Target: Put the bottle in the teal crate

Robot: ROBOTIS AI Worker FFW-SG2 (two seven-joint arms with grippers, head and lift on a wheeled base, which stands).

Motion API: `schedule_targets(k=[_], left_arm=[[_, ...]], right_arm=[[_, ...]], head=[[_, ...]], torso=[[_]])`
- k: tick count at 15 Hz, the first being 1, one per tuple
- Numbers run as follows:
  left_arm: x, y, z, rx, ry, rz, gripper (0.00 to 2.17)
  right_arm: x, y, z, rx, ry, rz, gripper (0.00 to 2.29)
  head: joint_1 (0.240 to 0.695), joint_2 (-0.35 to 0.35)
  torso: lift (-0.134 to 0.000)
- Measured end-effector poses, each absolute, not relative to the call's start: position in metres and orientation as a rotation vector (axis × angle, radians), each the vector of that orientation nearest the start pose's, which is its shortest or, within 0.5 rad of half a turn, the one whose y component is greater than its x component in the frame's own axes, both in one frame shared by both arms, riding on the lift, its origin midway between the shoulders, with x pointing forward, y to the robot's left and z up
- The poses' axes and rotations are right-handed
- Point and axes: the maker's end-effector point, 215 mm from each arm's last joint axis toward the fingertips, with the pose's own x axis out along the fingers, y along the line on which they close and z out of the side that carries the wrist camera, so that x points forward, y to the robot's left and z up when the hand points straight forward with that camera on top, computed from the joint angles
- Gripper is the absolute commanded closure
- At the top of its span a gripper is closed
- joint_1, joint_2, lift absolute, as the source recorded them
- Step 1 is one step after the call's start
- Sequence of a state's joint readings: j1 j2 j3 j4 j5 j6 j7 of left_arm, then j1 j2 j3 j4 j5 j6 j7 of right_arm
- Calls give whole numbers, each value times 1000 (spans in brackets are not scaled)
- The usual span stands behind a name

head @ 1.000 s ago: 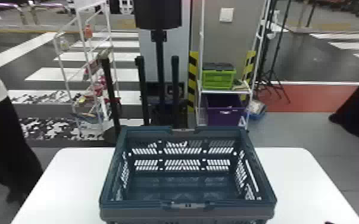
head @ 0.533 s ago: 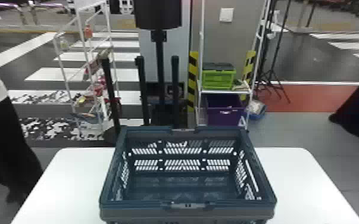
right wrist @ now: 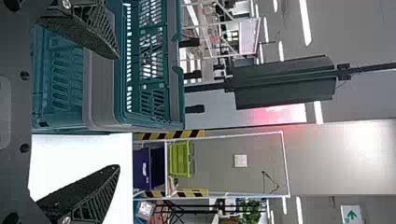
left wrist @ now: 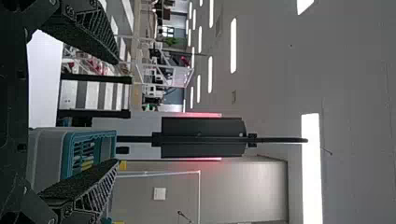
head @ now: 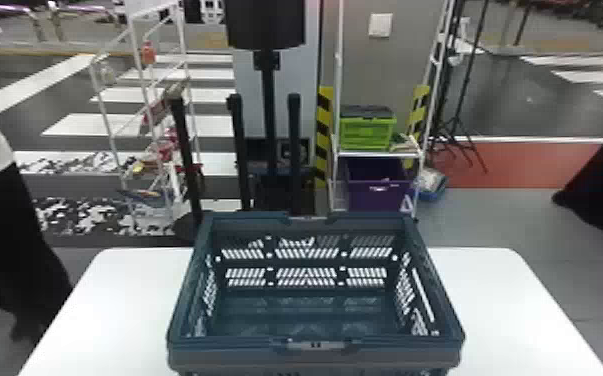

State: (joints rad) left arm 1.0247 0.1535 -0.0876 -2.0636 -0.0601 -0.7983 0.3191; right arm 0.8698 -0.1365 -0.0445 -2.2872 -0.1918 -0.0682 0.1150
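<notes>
The teal crate (head: pixel 245 358) stands upright on the white table, its open top facing up, with bare floor inside. In the left wrist view my left gripper (left wrist: pixel 114 112) is open with nothing between its fingers; the left end of the crate (left wrist: pixel 46 151) lies beyond them, not touching. My right gripper (right wrist: pixel 116 112) is likewise open and holds nothing. Past its spread fingers are the right corner of the crate (right wrist: pixel 100 100) and bare tabletop beside it.
The white table (head: pixel 500 300) extends on both sides of the crate. Behind it stand a black post (head: pixel 268 115) and a white rack holding a green crate (head: pixel 366 131) and a purple bin (head: pixel 377 196). Another white rack (head: pixel 137 100) is at the back left.
A small dark tip at the head view's bottom right edge a second ago has dropped out of that view. The crate has stayed in place.
</notes>
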Motion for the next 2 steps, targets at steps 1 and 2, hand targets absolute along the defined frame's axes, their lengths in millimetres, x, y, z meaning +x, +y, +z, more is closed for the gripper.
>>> schedule_targets(k=[1,2], left_arm=[[250,240,-276,-14,-264,104,140],[250,239,-276,-14,-263,104,140]], right_arm=[[343,-221,-326,71,84,164,53],[343,-221,-326,71,84,164,53]], head=[[499,0],[499,0]], torso=[[0],[0]])
